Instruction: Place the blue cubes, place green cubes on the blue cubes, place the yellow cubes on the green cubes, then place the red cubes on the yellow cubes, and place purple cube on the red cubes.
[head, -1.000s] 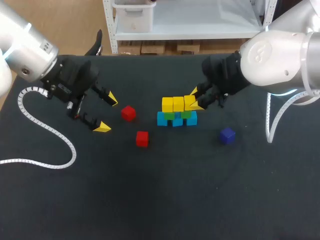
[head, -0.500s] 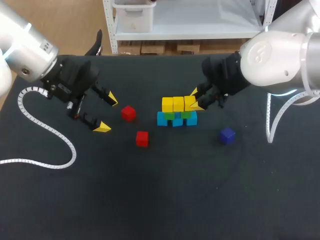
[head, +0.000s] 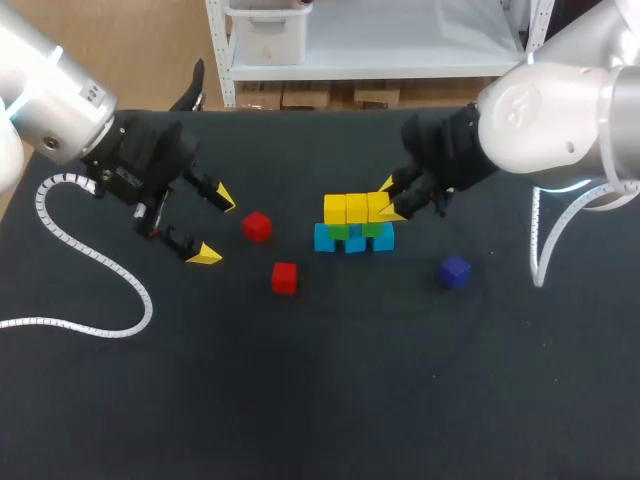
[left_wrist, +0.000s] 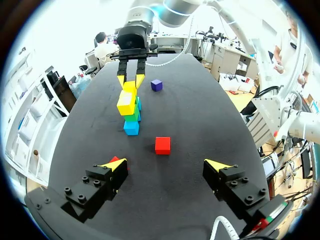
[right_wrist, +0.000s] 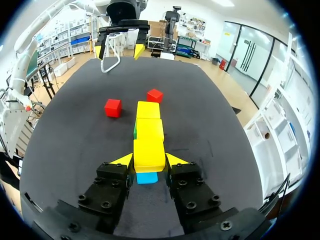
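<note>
**Right claw on end yellow cube, left claw empty**

My right claw (head: 389, 200) (right_wrist: 149, 161) is at the stack. Its two fingers are pinched against opposite sides of the end yellow plastic cube (right_wrist: 149, 150), which sits in the stack's top row, at the end nearest my right arm.

Stack as I see it: a row of three light-blue cubes (head: 354, 244) on the black desk (head: 350, 400), green cubes (head: 340, 231) on those, then the row of three yellow cubes (head: 346, 208) on top.

My left claw (head: 214, 226) (left_wrist: 166, 166) is spread wide with nothing in it. It hangs over the desk, well apart from the stack.

Two red cubes lie loose on the desk between the left claw and the stack. One red cube (head: 257, 226) is just beside the left claw's upper tip. The other red cube (head: 284, 277) (left_wrist: 162, 145) is ahead of the open fingers.

The dark purple cube (head: 455, 271) (left_wrist: 156, 85) sits alone on the desk on my right side of the stack, touching nothing.
</note>
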